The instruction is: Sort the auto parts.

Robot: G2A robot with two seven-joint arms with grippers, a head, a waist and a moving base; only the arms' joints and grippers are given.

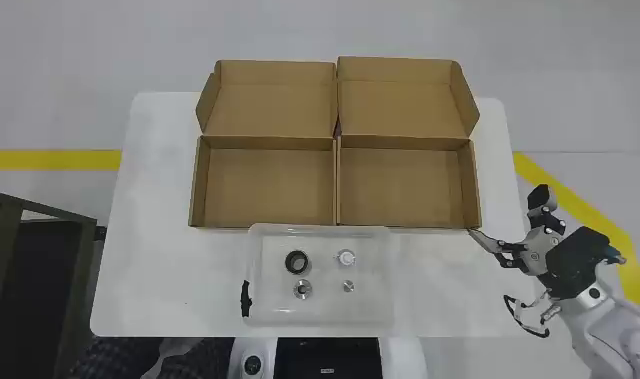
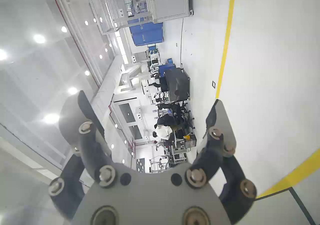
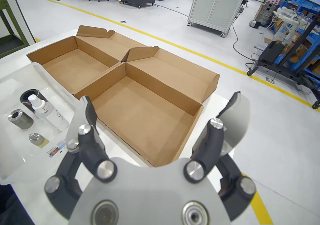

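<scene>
A clear plastic tray (image 1: 318, 227) sits at the table's front edge. In it stand a black cylinder (image 1: 296, 262), a white spray bottle (image 1: 346, 257), a hollow metal cylinder (image 1: 302, 289) and a small metal fitting (image 1: 347, 286). The right wrist view shows the same black cylinder (image 3: 30, 97), bottle (image 3: 47, 112), metal cylinder (image 3: 20, 118) and fitting (image 3: 37, 139). My right gripper (image 1: 520, 259) (image 3: 162, 100) hangs open and empty off the table's right front corner, facing the boxes. The left gripper (image 2: 150, 110) is open and empty, pointed out at the room.
Two open cardboard boxes, the left box (image 1: 265, 184) and the right box (image 1: 405, 184), stand side by side just behind the tray with their lids folded back. Both are bare inside (image 3: 150, 110). Yellow floor lines run past both sides of the table.
</scene>
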